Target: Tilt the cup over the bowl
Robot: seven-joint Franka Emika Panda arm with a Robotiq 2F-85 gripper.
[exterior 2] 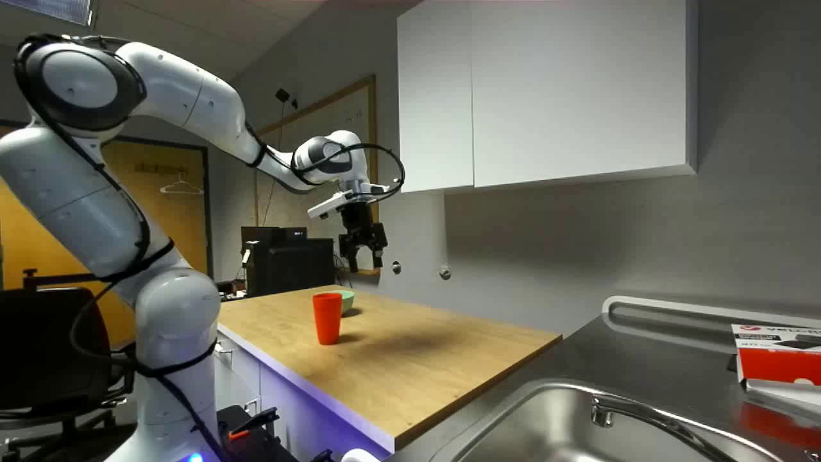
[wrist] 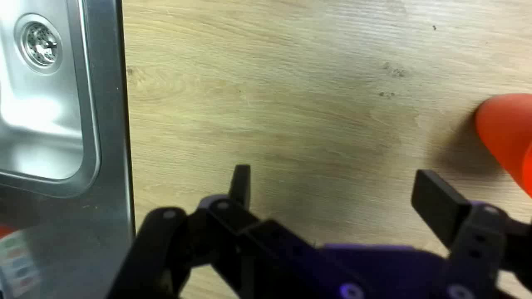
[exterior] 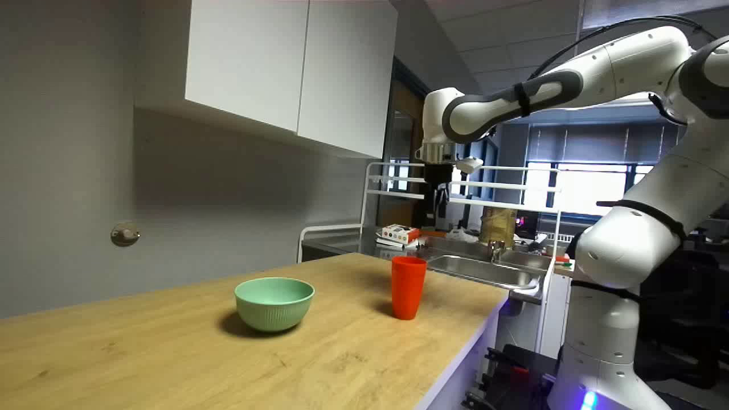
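Note:
The red-orange cup point(exterior: 407, 288) stands upright on the wooden counter near its edge. It also shows in an exterior view point(exterior 2: 328, 319) and at the right border of the wrist view point(wrist: 509, 135), partly cut off. The mint-green bowl point(exterior: 274, 307) rests upright on the counter, apart from the cup. In an exterior view the bowl point(exterior 2: 347, 302) is partly hidden behind the cup. The bowl is out of the wrist view. My gripper point(exterior: 435, 212), also seen in an exterior view point(exterior 2: 365, 260), hangs well above the counter. In the wrist view its fingers point(wrist: 332, 178) are wide apart with nothing between them.
A metal sink point(exterior: 484, 273) adjoins the counter; its rim shows in the wrist view point(wrist: 93, 124). A red-and-white box point(exterior 2: 779, 359) lies beside the sink. White wall cabinets point(exterior: 250, 62) hang above the counter. A white rack frame point(exterior: 498, 186) stands around the sink.

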